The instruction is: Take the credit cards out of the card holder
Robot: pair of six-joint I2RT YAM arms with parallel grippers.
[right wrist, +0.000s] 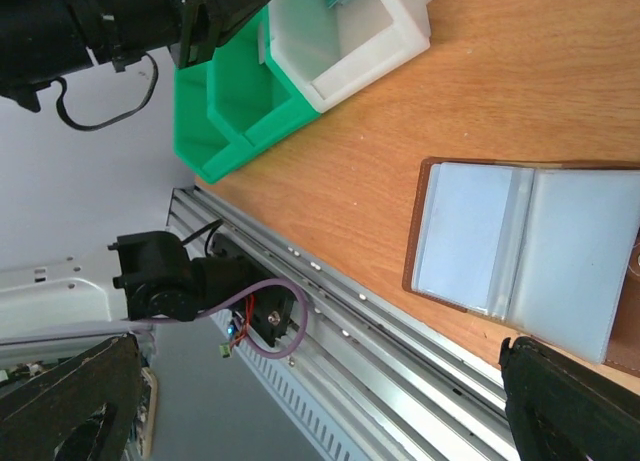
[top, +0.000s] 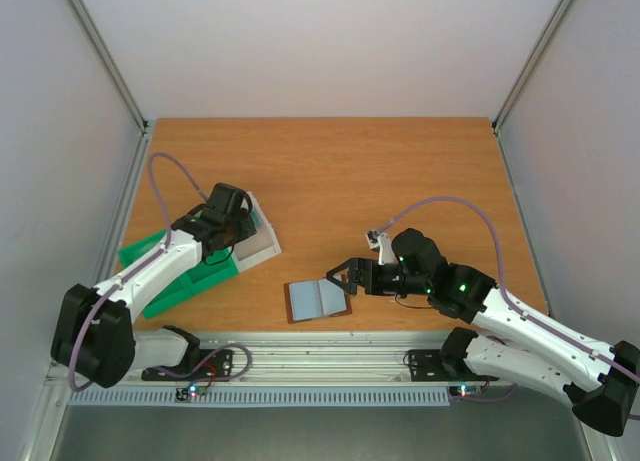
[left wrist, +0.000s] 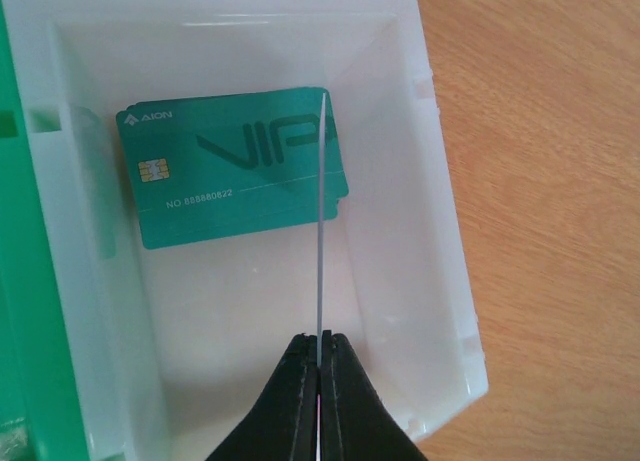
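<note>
The card holder (top: 318, 300) lies open on the table, brown-edged with grey-blue panels. It also shows in the right wrist view (right wrist: 520, 251), with no card showing in its pockets. My left gripper (left wrist: 320, 339) is shut on a thin credit card (left wrist: 321, 231), seen edge-on, and holds it over the white translucent box (left wrist: 420, 181). A small stack of green "VIP" cards (left wrist: 230, 171) lies in that box. In the top view the left gripper (top: 232, 216) is above the box (top: 258, 239). My right gripper (top: 340, 276) is open and empty beside the holder's right edge; its fingers (right wrist: 570, 401) are spread wide.
A green tray (top: 180, 271) with compartments sits under and left of the white box, and also shows in the right wrist view (right wrist: 230, 111). An aluminium rail (top: 330, 356) runs along the near table edge. Pale walls enclose the table on three sides.
</note>
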